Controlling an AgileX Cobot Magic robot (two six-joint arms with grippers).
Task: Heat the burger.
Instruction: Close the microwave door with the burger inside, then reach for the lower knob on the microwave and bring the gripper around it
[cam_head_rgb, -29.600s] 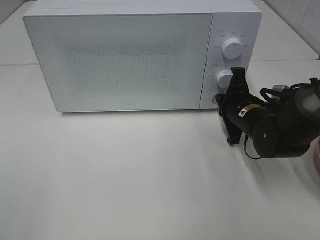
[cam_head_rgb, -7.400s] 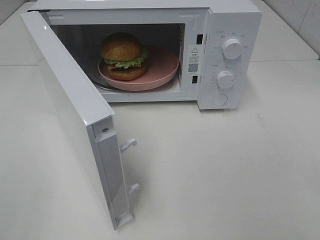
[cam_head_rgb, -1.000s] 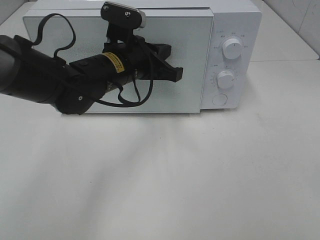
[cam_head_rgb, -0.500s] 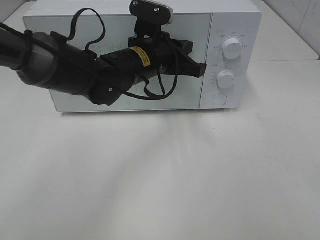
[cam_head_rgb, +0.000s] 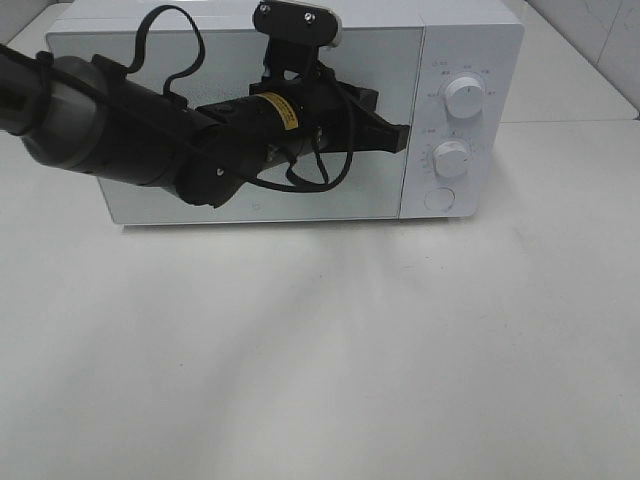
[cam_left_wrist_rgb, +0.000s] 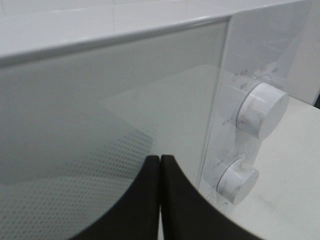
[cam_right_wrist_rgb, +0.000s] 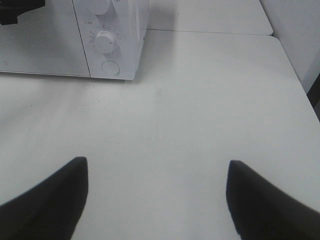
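The burger is hidden behind the shut door (cam_head_rgb: 330, 195) of the white microwave (cam_head_rgb: 480, 35). My left gripper (cam_head_rgb: 401, 130) reaches across the front of the door, shut with nothing in it, its tip at the door's right edge beside the control panel. In the left wrist view the two black fingers (cam_left_wrist_rgb: 172, 200) are pressed together against the dotted glass, close to the upper knob (cam_left_wrist_rgb: 262, 114) and lower knob (cam_left_wrist_rgb: 238, 180). My right gripper (cam_right_wrist_rgb: 156, 162) is open and empty above the bare table, well away from the microwave (cam_right_wrist_rgb: 130, 30); the exterior high view does not show it.
The control panel carries an upper knob (cam_head_rgb: 463, 96), a lower knob (cam_head_rgb: 450, 158) and a round button (cam_head_rgb: 439, 199). White tabletop (cam_head_rgb: 350, 360) spreads in front of the microwave. A tiled wall stands at the back right.
My left arm swept right along the shut door, from its middle to its right edge, then eased back a touch. The door stays shut. The right gripper is unchanged.
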